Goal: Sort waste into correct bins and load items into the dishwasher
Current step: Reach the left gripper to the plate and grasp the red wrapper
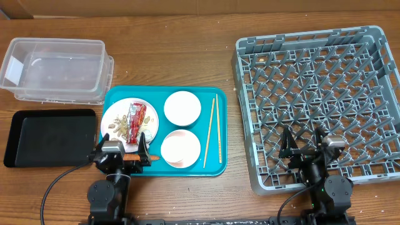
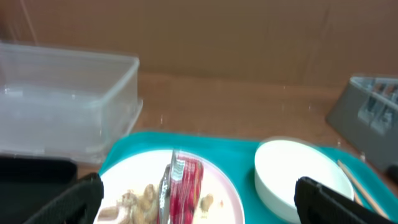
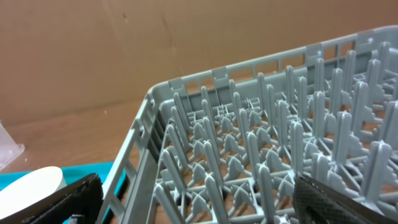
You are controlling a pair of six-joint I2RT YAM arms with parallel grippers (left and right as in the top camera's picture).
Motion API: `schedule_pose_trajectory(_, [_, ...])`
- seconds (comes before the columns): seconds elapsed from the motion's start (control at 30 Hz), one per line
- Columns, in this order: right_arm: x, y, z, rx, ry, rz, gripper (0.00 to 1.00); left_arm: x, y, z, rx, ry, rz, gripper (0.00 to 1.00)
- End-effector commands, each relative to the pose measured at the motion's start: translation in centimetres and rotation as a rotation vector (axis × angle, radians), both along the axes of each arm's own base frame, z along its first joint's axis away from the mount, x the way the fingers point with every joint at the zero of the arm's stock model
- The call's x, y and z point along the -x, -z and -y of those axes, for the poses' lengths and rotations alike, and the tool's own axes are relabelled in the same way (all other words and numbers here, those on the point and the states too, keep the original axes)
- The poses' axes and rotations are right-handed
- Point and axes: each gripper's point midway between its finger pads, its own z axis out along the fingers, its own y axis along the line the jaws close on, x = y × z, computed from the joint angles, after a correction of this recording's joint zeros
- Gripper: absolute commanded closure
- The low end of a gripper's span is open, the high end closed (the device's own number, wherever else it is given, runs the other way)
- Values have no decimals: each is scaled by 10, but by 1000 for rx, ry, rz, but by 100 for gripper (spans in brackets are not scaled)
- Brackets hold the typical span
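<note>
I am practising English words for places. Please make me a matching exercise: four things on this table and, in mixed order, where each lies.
1 snack wrapper
2 chopsticks
3 black tray
4 dish rack

a right of the teal tray
b on the white plate
c left of the teal tray
d on the teal tray, beside the bowls

Pairs: 1-b, 2-d, 3-c, 4-a

a white plate (image 2: 221, 180) holding a red wrapper (image 2: 186, 183) and beige scraps (image 2: 140, 200) sits on a teal tray (image 2: 186, 142), beside a white bowl (image 2: 298, 174); a clear tub (image 2: 68, 99) stands behind.
</note>
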Motion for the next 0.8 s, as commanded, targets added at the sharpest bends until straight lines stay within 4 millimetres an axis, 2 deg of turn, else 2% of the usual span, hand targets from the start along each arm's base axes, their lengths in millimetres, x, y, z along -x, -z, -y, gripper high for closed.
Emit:
schedule_pose_trajectory(0.0, [7, -34, 0, -29, -3, 17, 0, 12, -20, -6, 37, -37, -45, 0])
schedule_pose_trajectory(0.2, [14, -70, 0, -25, -2, -35, 0, 23, -37, -6, 43, -47, -171, 0])
schedule_pose_trajectory(0.23, [16, -82, 0, -22, -2, -72, 0, 23, -45, -6, 42, -47, -216, 0])
schedule_pose_trajectory(0.43, [18, -108, 0, -10, 1, -241, 0, 14, -66, -5, 40, -44, -401, 0])
schedule_pose_trajectory(0.63, [20, -107, 1, 8, 5, -497, 0, 11, -79, -4, 37, -43, -663, 0])
schedule_pose_trajectory(0.77, [18, -104, 0, 18, 6, -642, 0, 5, -88, -4, 37, -45, -756, 0])
